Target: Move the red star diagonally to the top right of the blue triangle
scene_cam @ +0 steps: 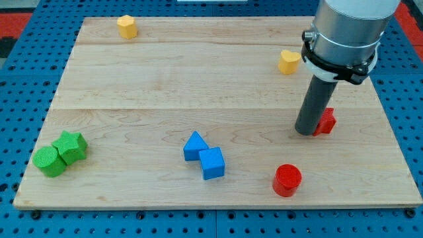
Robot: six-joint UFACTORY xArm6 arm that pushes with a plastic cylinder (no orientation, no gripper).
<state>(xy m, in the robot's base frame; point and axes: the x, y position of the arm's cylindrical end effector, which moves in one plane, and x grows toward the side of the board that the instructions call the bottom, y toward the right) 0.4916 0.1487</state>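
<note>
The red star (326, 121) lies on the wooden board (165, 79) at the view's right, partly hidden behind my rod. My tip (305, 131) rests on the board touching the star's left side. The blue triangle (194, 145) lies at the lower middle, well to the left of and slightly below the star. A blue cube (213, 163) touches the triangle's lower right.
A red cylinder (287, 180) sits below the star near the bottom edge. A yellow block (288, 61) lies above my rod, another yellow block (127, 27) at the top left. A green star (71, 147) and green cylinder (49, 162) sit together at the lower left.
</note>
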